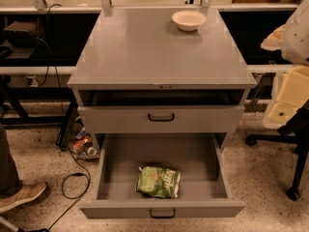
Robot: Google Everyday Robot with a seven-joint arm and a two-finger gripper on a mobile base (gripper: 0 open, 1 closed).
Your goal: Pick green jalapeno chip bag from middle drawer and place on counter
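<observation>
The green jalapeno chip bag [158, 181] lies crinkled on the grey floor of the middle drawer [116, 173], near its front centre. The drawer is pulled fully out, and its front panel shows a black bar handle [161, 213]. The counter [145, 47] is the flat grey top of the cabinet above. My gripper [288, 98] shows as pale, yellowish parts at the right edge of the view. It is beside the cabinet at about counter height, well away from the bag, and holds nothing that I can see.
A white bowl [189, 19] stands at the back right of the counter. The drawer above [161, 117] is nearly shut. A person's shoe [21, 195] and cables [72, 178] are on the floor at the left. A chair base [289, 178] is at the right.
</observation>
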